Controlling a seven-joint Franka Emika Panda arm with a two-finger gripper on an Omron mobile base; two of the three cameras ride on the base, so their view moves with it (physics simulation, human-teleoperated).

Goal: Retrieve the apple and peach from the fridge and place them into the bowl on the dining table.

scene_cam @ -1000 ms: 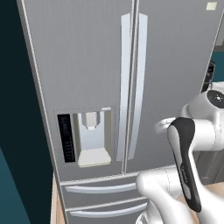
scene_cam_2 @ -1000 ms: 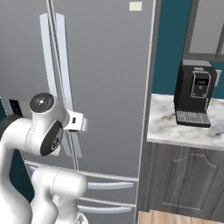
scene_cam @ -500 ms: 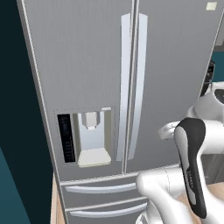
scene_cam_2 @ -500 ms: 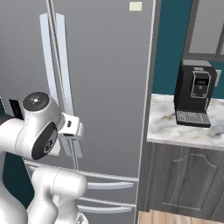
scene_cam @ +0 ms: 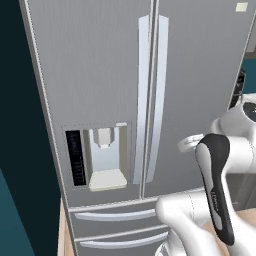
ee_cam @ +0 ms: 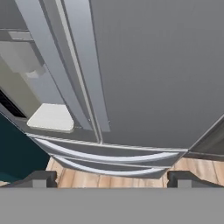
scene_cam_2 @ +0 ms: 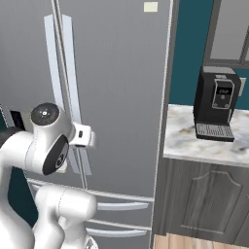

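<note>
The grey fridge (scene_cam: 100,70) stands right in front of me with both doors shut, so the apple and the peach are hidden. Its long pale handles (scene_cam: 150,95) run down the middle seam. In the hand view my gripper (ee_cam: 111,179) is open, one dark fingertip (ee_cam: 40,178) far from the other, with nothing between them. It looks down the right door (ee_cam: 153,65) toward the two lower drawers (ee_cam: 109,159). My white hand (scene_cam_2: 82,136) hovers well back from the handles (scene_cam_2: 63,68). The bowl and the dining table are out of view.
A water dispenser panel (scene_cam: 102,155) sits in the left door. Right of the fridge, a black coffee machine (scene_cam_2: 216,109) stands on a marble counter (scene_cam_2: 189,141) over a dark grey cabinet (scene_cam_2: 209,199). Wooden floor (ee_cam: 199,168) shows below the drawers.
My arm's upper links have shifted slightly in front of the fridge. The doors stay shut and the jaws stay wide apart.
</note>
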